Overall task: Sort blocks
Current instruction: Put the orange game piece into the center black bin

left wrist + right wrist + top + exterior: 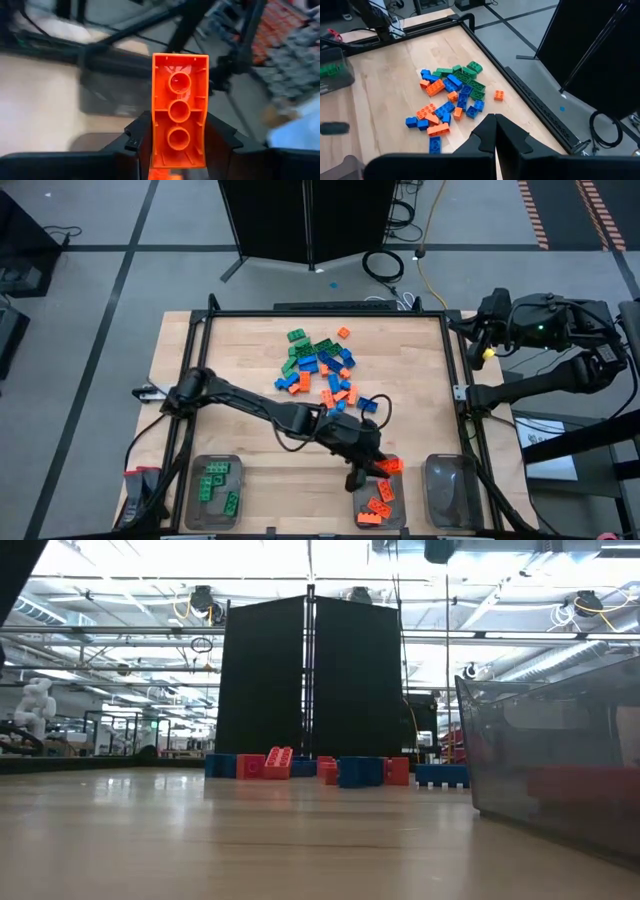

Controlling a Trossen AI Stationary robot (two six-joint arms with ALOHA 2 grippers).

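From overhead, the left gripper [372, 470] is reaching over the middle tray [378, 498], which already has orange blocks in it. A green-filled tray [213, 491] sits to the left and an empty-looking tray [447, 490] to the right. The unsorted pile of blocks [322, 370] is further back on the worktop [240, 360], well away from the trays. The right arm is parked off to the side, its gripper [487, 338] beside the frame.

Low view doesn't give much — just the pile in the distance and a clear tray wall [540, 750] up close.

Left wrist view is the useful one: the jaws are pinching an orange block [179, 116] by its long sides, hollow underside facing the camera. I'd say the trick now is to be squarely over the tray before letting go, and keep low so it doesn't bounce out.

Right wrist view: jaws pressed together, nothing in them, looking across at the pile — idle.
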